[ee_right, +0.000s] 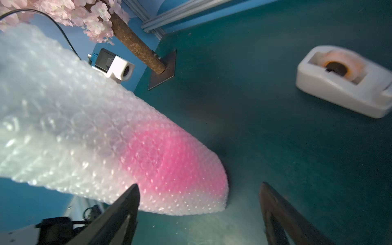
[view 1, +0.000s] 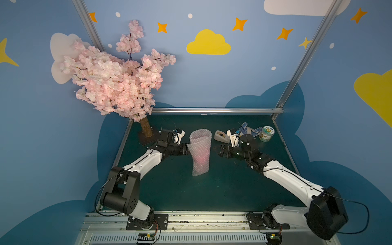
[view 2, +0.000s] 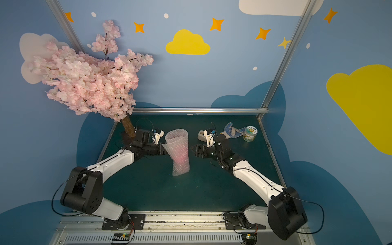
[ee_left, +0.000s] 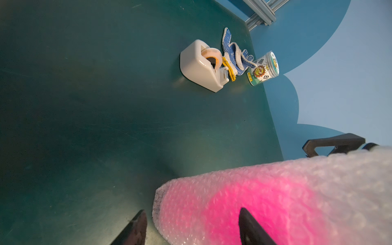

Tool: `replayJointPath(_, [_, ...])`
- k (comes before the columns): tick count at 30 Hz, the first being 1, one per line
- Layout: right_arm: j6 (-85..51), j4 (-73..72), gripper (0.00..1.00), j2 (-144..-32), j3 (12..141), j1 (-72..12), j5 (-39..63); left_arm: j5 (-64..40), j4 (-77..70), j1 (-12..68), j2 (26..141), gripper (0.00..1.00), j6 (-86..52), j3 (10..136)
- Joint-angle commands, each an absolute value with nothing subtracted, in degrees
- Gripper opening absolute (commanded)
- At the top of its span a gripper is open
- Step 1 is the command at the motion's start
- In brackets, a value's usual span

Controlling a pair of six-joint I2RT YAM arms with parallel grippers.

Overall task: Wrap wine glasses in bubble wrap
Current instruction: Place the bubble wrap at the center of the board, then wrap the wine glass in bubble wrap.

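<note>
Bubble wrap point(view 1: 200, 148) stands rolled around the pink goblet point(view 1: 201, 158), left gripper point(view 1: 187, 151) and right gripper point(view 1: 216, 149) flanking it with fingers spread; next likely securing the loose seam

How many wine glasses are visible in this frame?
1: a pink goblet showing through the standing bubble wrap roll in the middle of the table. The wrap blurs it, so another hidden inside cannot be ruled out.
</note>
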State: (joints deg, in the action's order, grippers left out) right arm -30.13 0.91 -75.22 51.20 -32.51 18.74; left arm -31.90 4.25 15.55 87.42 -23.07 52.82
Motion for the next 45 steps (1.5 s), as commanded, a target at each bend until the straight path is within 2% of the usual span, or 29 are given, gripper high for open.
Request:
replayJointPath(1, [-36.2, 4.0, 0.87, -79.5, 56.6, -30.5, 27.9, -32.0, 3.3, 15.8, 88.0, 0.68, -21.5, 53.6])
replayJointPath(7, [-40.1, -7.4, 0.88, -83.7, 58.3, -28.7, 36.2, -31.8, 2.5, 15.8, 88.1, 0.67, -21.1, 53.3])
replayJointPath(13, [-36.2, -6.4, 0.85, -86.8, 59.3, -30.7, 41.7, -31.8, 2.4, 15.8, 89.3, 0.67, -21.1, 54.5])
replayJointPath(26, [-22.8, 10.7, 0.84, -90.0, 61.5, -36.2, 33.5, -31.0, 3.6, 16.5, 88.5, 0.66, -20.1, 55.2])
replayJointPath(36, [-22.1, 17.8, 0.8, -95.1, 66.7, -37.8, 29.8, -29.3, 6.6, 18.5, 87.3, 0.66, -17.8, 56.5])
replayJointPath(45, [-16.5, 34.6, 0.77, -100.2, 75.4, -41.2, 22.0, -13.8, 23.8, 17.8, 83.5, 0.7, -18.2, 62.8])
